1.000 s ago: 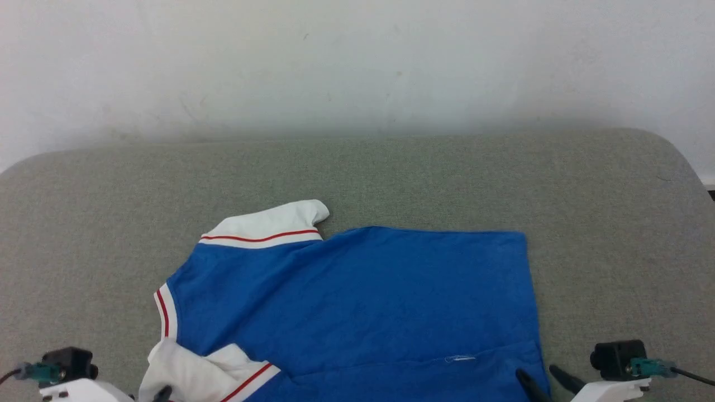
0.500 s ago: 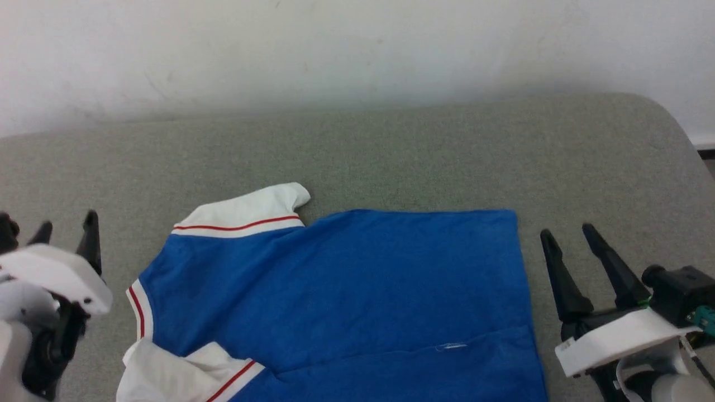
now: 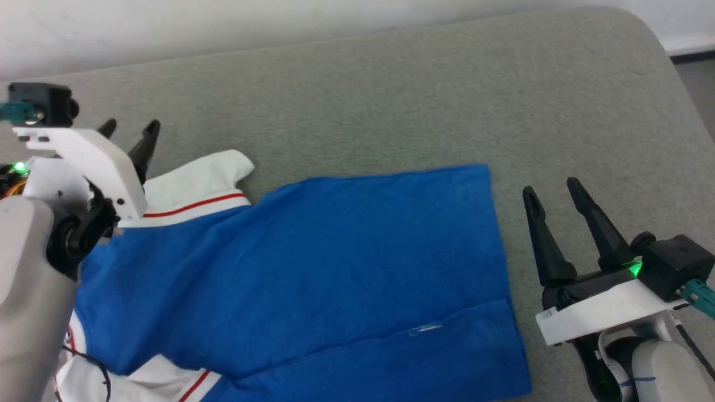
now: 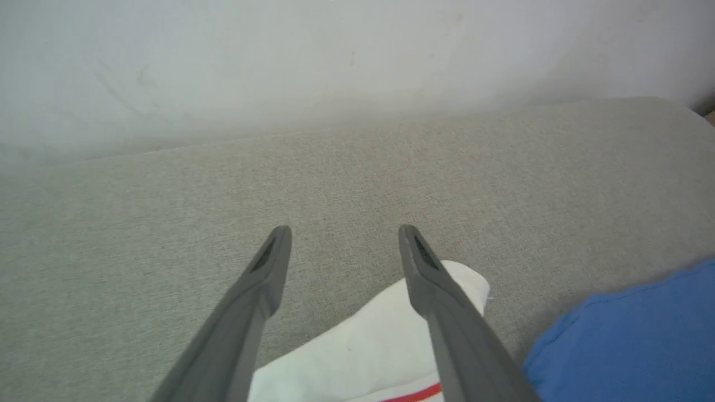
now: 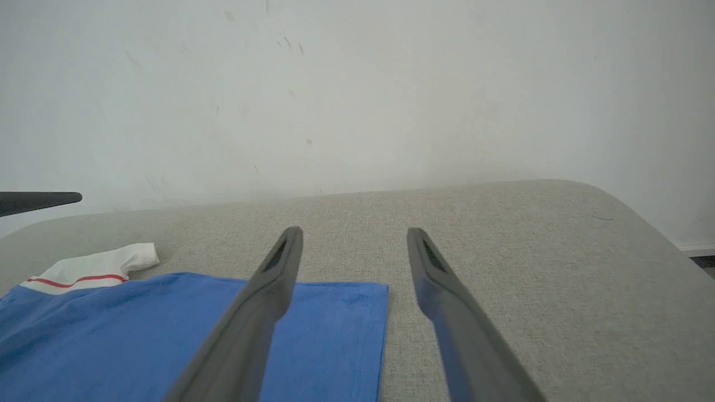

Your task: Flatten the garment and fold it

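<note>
Now the blue garment (image 3: 313, 262) is lying on the gray cushion (image 3: 391, 100). The left gripper (image 3: 130, 125) is hanging open over its white sleeve (image 3: 195, 181) at ten o'clock; the right gripper (image 3: 550, 187) is sitting open at three o'clock. Going low and pinching only the sleeve tip looks best.

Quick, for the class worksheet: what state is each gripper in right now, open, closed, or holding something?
Left gripper: open, holding nothing, fingers above the white sleeve of the garment.
Right gripper: open, holding nothing, beside the garment's straight edge.
</note>
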### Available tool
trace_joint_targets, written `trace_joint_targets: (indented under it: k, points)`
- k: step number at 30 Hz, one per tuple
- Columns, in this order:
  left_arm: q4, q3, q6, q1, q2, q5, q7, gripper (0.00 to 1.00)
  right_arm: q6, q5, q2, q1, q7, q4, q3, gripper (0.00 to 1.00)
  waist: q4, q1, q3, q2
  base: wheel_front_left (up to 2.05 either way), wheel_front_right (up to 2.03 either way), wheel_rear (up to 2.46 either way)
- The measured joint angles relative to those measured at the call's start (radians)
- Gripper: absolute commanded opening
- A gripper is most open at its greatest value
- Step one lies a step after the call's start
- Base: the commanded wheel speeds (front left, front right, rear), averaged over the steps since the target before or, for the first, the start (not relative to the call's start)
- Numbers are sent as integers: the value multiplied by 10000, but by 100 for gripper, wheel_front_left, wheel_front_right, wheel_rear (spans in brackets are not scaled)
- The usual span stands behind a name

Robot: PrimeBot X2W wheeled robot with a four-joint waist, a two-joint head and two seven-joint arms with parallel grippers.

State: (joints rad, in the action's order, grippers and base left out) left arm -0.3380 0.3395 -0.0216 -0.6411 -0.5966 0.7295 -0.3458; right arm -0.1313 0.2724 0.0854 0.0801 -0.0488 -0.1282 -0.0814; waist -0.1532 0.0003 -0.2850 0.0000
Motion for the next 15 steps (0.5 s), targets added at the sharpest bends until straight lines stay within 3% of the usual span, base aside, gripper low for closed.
trace_joint_targets:
  k: [3, 6, 15]
  points:
    - [-625, 372, 612, -440, 52, 176, -746, 100, 0, 15, -42, 34, -52, 134, -102, 100, -265, 0, -198, 0, 0, 0, 0]
    - [-1179, 727, 922, -789, 71, 282, -1475, 100, 0, 65, -69, 102, -65, 226, -153, 100, -474, -2, -384, 1, 0, 0, 0]
    - [-2230, 1820, 1269, -1686, -165, 274, -4025, 100, 0, 288, -134, 200, -140, 491, -267, 100, -900, -5, -784, 0, 0, 0, 0]
